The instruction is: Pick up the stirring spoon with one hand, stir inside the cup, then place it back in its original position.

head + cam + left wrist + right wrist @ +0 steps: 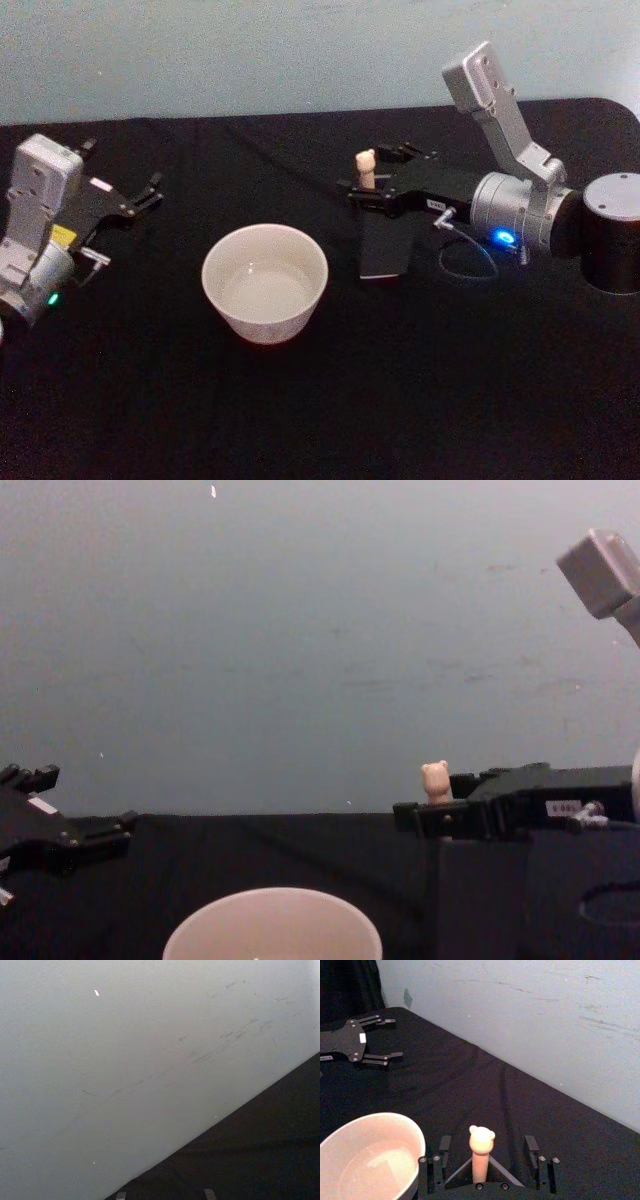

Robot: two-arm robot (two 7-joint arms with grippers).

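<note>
Straddling the stirring spoon (365, 160), the right gripper (370, 178) hides the holder (385, 255)'s mouth.

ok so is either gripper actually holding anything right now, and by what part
Nothing is held. The right gripper is open around the stirring spoon, its fingers apart from the beige handle. The left gripper is open and parked.

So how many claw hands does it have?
2. The left gripper hangs open at the table's left side; the right gripper sits open around the stirring spoon in the holder.
</note>
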